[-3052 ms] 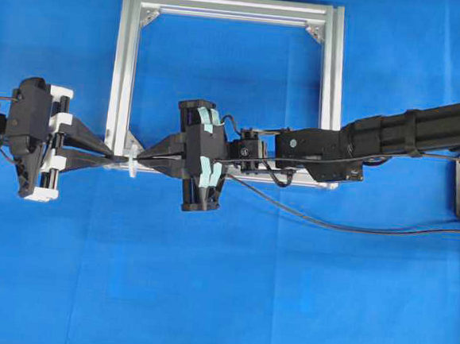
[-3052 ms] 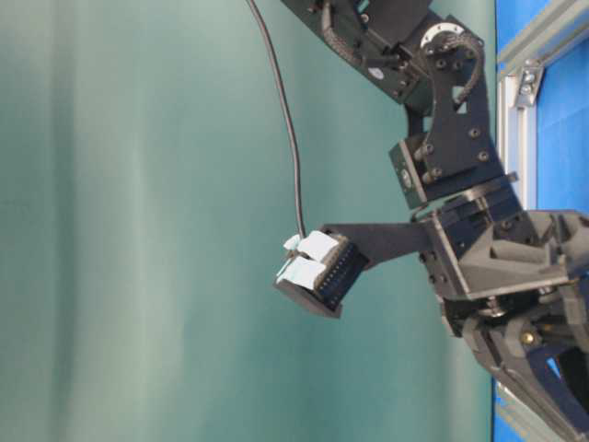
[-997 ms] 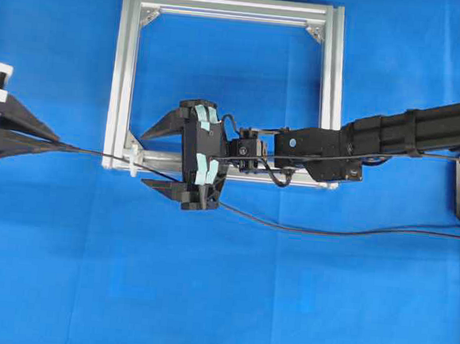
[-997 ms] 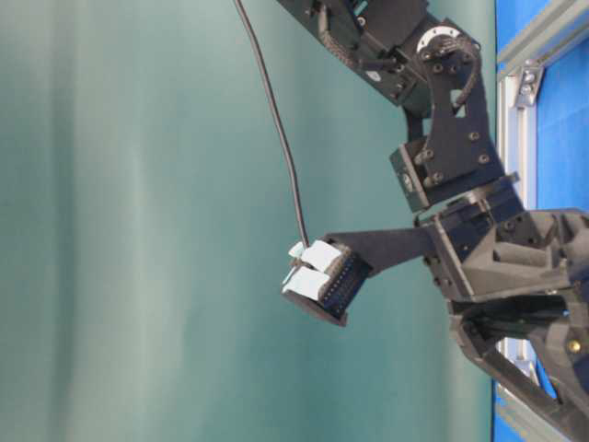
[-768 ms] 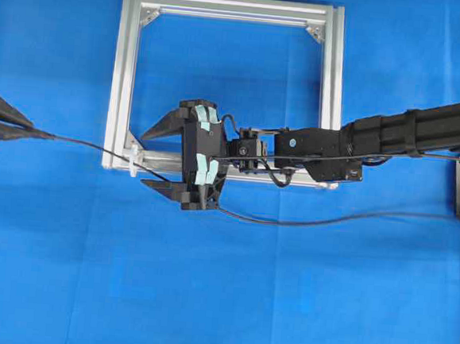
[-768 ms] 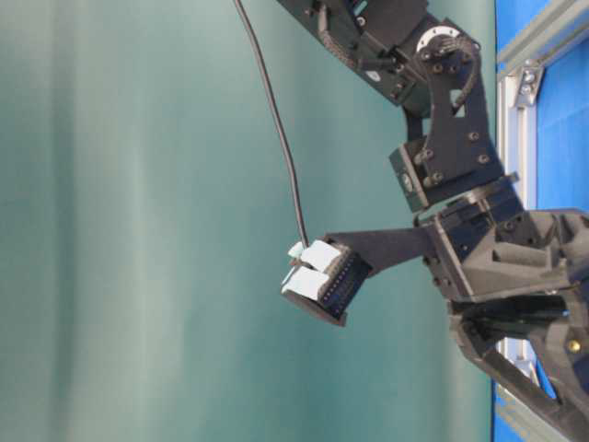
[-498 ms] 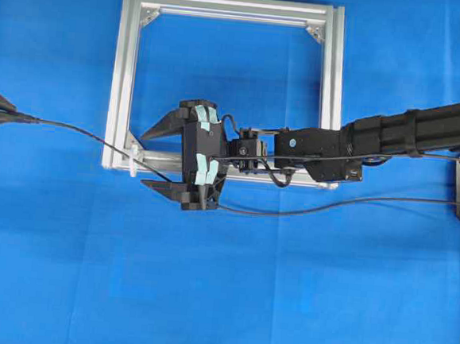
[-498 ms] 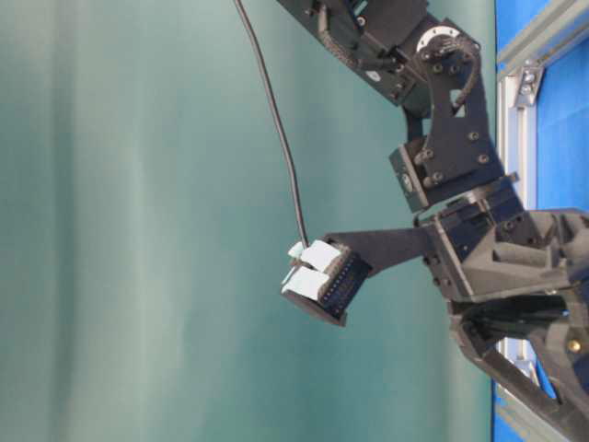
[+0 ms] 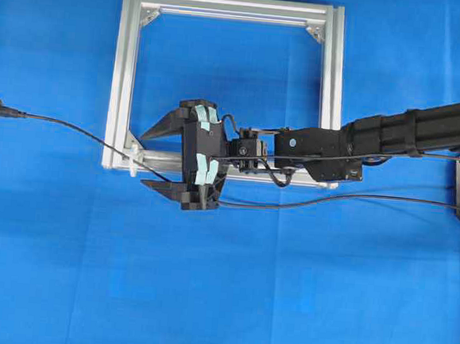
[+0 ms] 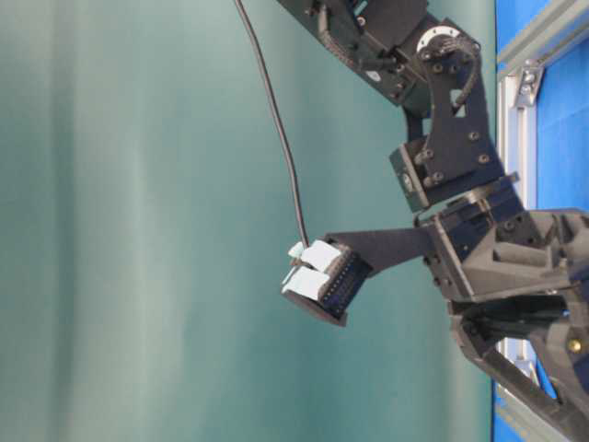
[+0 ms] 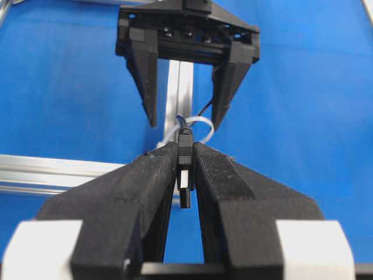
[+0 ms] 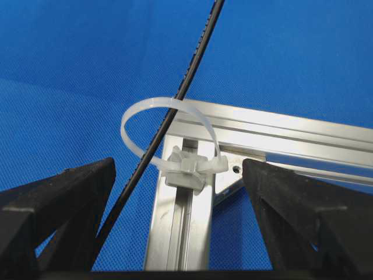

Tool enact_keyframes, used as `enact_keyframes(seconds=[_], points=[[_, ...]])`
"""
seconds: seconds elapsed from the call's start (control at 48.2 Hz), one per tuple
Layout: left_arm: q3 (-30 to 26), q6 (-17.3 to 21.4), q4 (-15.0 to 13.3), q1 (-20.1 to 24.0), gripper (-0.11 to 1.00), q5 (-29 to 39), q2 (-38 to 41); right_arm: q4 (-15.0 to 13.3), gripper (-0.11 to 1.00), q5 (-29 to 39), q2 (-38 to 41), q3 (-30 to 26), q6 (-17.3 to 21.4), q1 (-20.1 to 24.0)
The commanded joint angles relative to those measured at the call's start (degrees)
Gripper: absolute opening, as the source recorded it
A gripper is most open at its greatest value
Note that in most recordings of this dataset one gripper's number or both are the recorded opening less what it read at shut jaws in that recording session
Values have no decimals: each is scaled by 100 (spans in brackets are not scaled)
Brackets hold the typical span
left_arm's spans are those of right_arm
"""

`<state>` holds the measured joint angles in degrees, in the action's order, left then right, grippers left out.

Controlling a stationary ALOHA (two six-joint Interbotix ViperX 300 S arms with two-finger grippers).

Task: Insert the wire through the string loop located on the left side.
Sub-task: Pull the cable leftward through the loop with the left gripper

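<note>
The cloth (image 9: 283, 304) is plain bright blue, and the frame (image 9: 123, 68) on it is shiny silver. The wire (image 12: 175, 111) is black, its plug (image 11: 184, 175) black with a silver band, and the loop (image 12: 145, 114) is translucent white. Both grippers are black, the left gripper (image 11: 185, 175) with white blocks, the right gripper (image 9: 153, 156) with pale teal pads, against a dull green backdrop (image 10: 138, 221).

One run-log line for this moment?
wire: through string loop | left gripper: shut on wire plug | right gripper: open, straddling loop
</note>
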<state>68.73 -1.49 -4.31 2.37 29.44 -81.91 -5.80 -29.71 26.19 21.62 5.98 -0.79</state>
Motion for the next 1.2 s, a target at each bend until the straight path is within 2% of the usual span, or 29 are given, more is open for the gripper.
enact_keyframes(seconds=[0.0, 0.353, 0.54, 0.602, 0.748, 0.831, 0.872, 1.184], points=[[-132, 9, 18, 18, 8, -114, 79, 0, 97, -18, -316, -114, -18, 9], [-158, 123, 18, 18, 8, -114, 26, -9, 97, -35, -316, -114, -26, 0], [-141, 53, 18, 9, 9, -132, 53, 0, 97, -26, -316, -114, -26, 0], [-141, 44, 18, 18, 18, -132, 62, -9, 97, -26, -316, -114, -26, 0], [-141, 35, 9, 18, 62, -158, 44, -9, 97, -18, -316, -114, -26, 0], [-132, 35, 9, 18, 83, -158, 62, -9, 97, -18, -308, -114, -26, 0], [-132, 35, 9, 18, 85, -158, 70, 0, 97, -18, -308, -114, -26, 0], [-123, 35, 9, 18, 82, -167, 70, 18, 97, -18, -439, -123, 0, 0]])
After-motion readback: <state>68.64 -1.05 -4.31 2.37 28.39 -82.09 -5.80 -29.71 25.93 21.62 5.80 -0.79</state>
